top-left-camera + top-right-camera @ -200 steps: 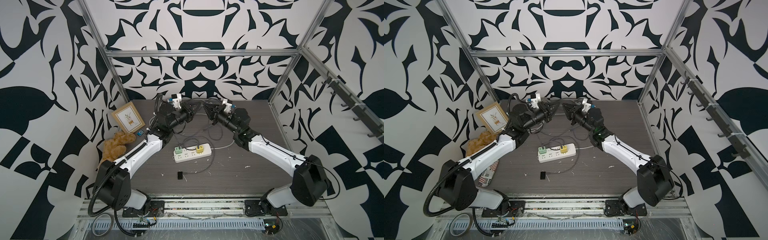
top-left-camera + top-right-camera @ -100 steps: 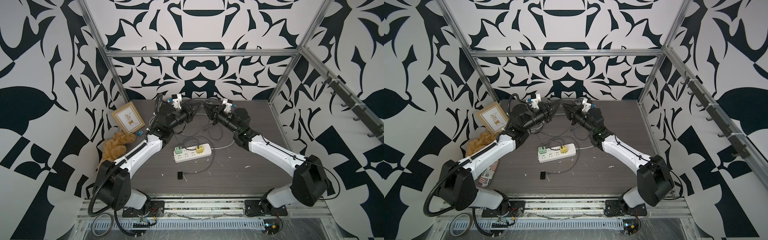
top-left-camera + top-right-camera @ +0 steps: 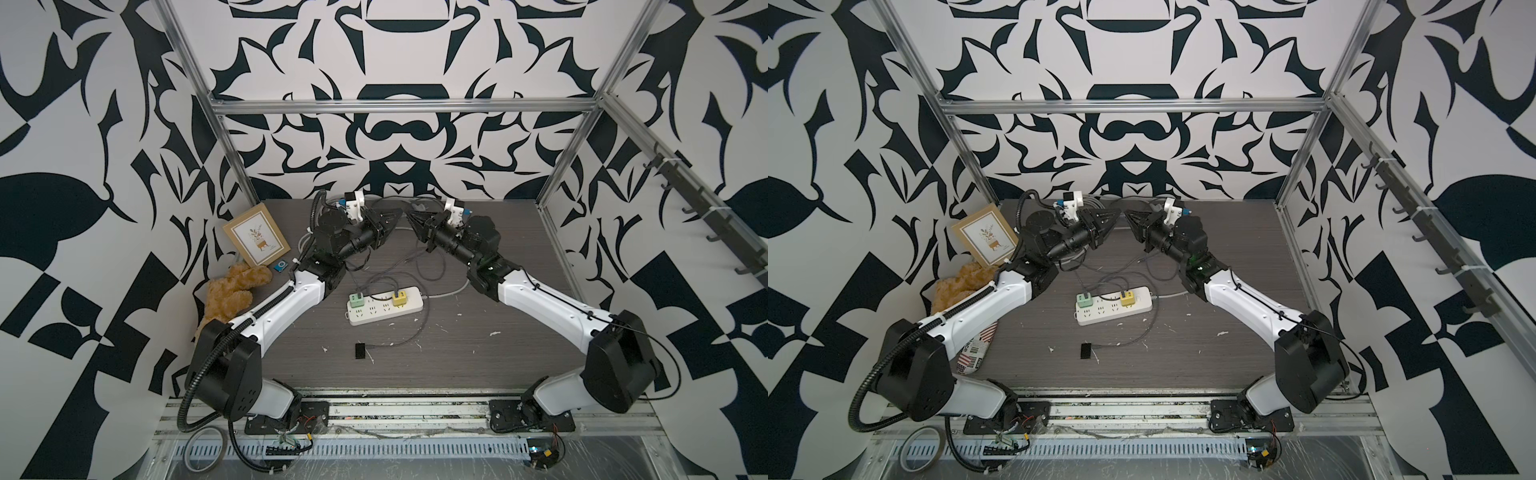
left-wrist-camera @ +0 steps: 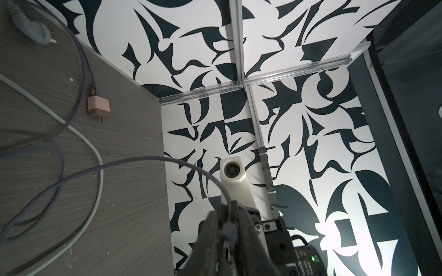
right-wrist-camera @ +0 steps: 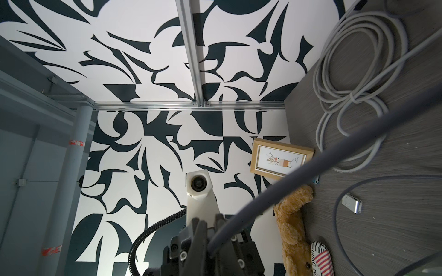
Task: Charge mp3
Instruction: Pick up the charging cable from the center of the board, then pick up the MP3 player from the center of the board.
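Right tool [image 3: 410, 216] and left tool [image 3: 397, 215] are hanging nose to nose above the back of the surface [image 3: 478, 340]. Right tool is pinching the plug end of a grey cable [image 4: 143, 159]. Whether left tool is spread or pressed together cannot be told.

The mp3 [image 3: 280, 266] is lying well apart from both, by the left wall, just in front of a picture frame [image 3: 256, 237] and near a teddy bear [image 3: 232, 291].

Doing this step well probably means pinching firmly close to the plug, carrying it across, and bracing the tiny player against sliding.

Counting:
- two tools
- one mp3
- one power strip [image 3: 374, 316]
- three charger cubes: green cube [image 3: 356, 300] and yellow cube [image 3: 400, 297] plugged in, pink cube [image 4: 98, 108] lying loose
- one black device [image 3: 360, 350]
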### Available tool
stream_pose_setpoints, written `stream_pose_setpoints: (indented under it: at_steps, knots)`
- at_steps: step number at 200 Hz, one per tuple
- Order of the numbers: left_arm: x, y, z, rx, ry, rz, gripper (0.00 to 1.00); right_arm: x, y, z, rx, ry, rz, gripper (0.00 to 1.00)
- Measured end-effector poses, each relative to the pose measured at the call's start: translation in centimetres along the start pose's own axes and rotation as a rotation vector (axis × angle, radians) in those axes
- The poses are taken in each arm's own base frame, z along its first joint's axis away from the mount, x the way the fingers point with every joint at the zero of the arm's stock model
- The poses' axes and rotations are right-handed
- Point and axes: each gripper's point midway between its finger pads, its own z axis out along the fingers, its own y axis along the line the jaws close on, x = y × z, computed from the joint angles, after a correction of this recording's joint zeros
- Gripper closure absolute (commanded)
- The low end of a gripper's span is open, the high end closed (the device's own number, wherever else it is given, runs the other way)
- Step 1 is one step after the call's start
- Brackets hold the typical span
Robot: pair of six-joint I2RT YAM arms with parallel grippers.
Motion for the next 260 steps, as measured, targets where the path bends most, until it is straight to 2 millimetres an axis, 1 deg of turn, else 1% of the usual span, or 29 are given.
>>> stream_pose_setpoints:
  at_steps: [6, 15, 18, 24, 27, 29, 43, 54, 66, 81, 96, 103, 110, 117, 124, 133, 139, 150, 152, 155, 168, 194, 212, 228, 247, 260]
  knots:
    - [0.3, 0.4, -0.2, -0.016, 0.009, 0.004, 0.43, 0.1, 0.0, -0.2, 0.004, 0.000, -0.006, 1.00]
    - [0.6, 1.3, -0.7, -0.055, 0.020, -0.011, 0.36, 0.1, 0.1, -0.5, 0.010, -0.001, -0.012, 1.00]
    - [0.7, 1.5, -0.9, -0.067, 0.023, 0.001, 0.28, 0.1, 0.1, -0.6, 0.017, -0.001, -0.017, 1.00]
    - [0.7, 1.7, -1.4, -0.091, 0.024, 0.005, 0.18, 0.2, 0.0, -1.0, 0.029, -0.001, -0.025, 1.00]
    - [0.7, 1.8, -1.6, -0.102, 0.025, 0.007, 0.16, 0.2, 0.0, -1.2, 0.033, -0.002, -0.026, 1.00]
    - [0.6, 1.9, -1.8, -0.108, 0.021, 0.005, 0.13, 0.2, 0.0, -1.2, 0.036, -0.002, -0.027, 1.00]
    - [-0.2, 2.1, -3.8, -0.172, -0.004, 0.021, 0.08, 0.3, 0.1, -2.2, 0.057, -0.005, -0.048, 1.00]
    - [-1.2, 2.1, -6.0, -0.229, -0.041, 0.052, 0.03, 0.3, 0.5, -3.1, 0.065, -0.010, -0.066, 1.00]
    - [-2.2, 1.8, -8.3, -0.289, -0.080, 0.085, 0.00, 0.3, 0.9, -4.0, 0.073, -0.017, -0.084, 1.00]
    - [-3.8, 1.6, -11.5, -0.397, -0.147, 0.125, 0.01, 0.2, 1.3, -5.1, 0.082, -0.024, -0.108, 1.00]
    - [-5.1, 2.2, -14.8, -0.529, -0.201, 0.146, 0.01, 0.1, 1.4, -5.7, 0.097, -0.030, -0.126, 1.00]
    - [-5.6, 2.9, -16.4, -0.594, -0.217, 0.143, 0.00, 0.0, 1.3, -6.0, 0.106, -0.031, -0.135, 1.00]
    - [-6.2, 4.0, -18.1, -0.664, -0.229, 0.130, 0.02, -0.1, 1.1, -6.1, 0.117, -0.029, -0.140, 1.00]
    - [-6.6, 5.5, -19.6, -0.736, -0.233, 0.103, 0.06, -0.2, 0.8, -6.2, 0.130, -0.026, -0.145, 1.00]
    - [-6.8, 7.4, -21.2, -0.814, -0.226, 0.065, 0.10, -0.2, 0.3, -6.2, 0.146, -0.021, -0.148, 1.00]
    - [-6.9, 9.6, -22.5, -0.894, -0.207, 0.012, 0.11, -0.1, -0.4, -6.1, 0.168, -0.009, -0.150, 1.00]
    - [-6.8, 11.5, -23.3, -0.953, -0.179, -0.027, 0.11, -0.1, -0.8, -6.0, 0.180, -0.001, -0.151, 1.00]
    - [-6.5, 14.4, -23.9, -1.032, -0.119, -0.088, 0.14, -0.1, -1.6, -5.8, 0.204, 0.013, -0.151, 1.00]
    - [-6.4, 15.0, -24.0, -1.047, -0.106, -0.102, 0.17, -0.1, -1.7, -5.7, 0.208, 0.016, -0.152, 1.00]
    - [-6.3, 15.8, -24.1, -1.065, -0.091, -0.119, 0.19, 0.0, -1.9, -5.7, 0.214, 0.021, -0.152, 1.00]
    - [-5.8, 18.8, -24.6, -1.126, -0.026, -0.187, 0.21, 0.1, -2.5, -5.4, 0.233, 0.037, -0.155, 1.00]
    - [-5.4, 23.3, -25.1, -1.201, 0.068, -0.282, 0.24, 0.4, -2.9, -5.3, 0.243, 0.062, -0.164, 1.00]
    - [-5.3, 25.7, -25.0, -1.232, 0.115, -0.334, 0.26, 0.6, -2.9, -5.3, 0.240, 0.073, -0.174, 1.00]
    - [-5.7, 27.6, -24.6, -1.256, 0.145, -0.365, 0.28, 0.7, -2.9, -5.3, 0.242, 0.080, -0.180, 1.00]
    - [-6.6, 29.3, -24.2, -1.278, 0.164, -0.377, 0.29, 0.8, -3.0, -5.4, 0.243, 0.084, -0.182, 1.00]
    - [-7.1, 30.1, -24.1, -1.293, 0.166, -0.378, 0.30, 0.8, -2.9, -5.4, 0.243, 0.085, -0.184, 1.00]
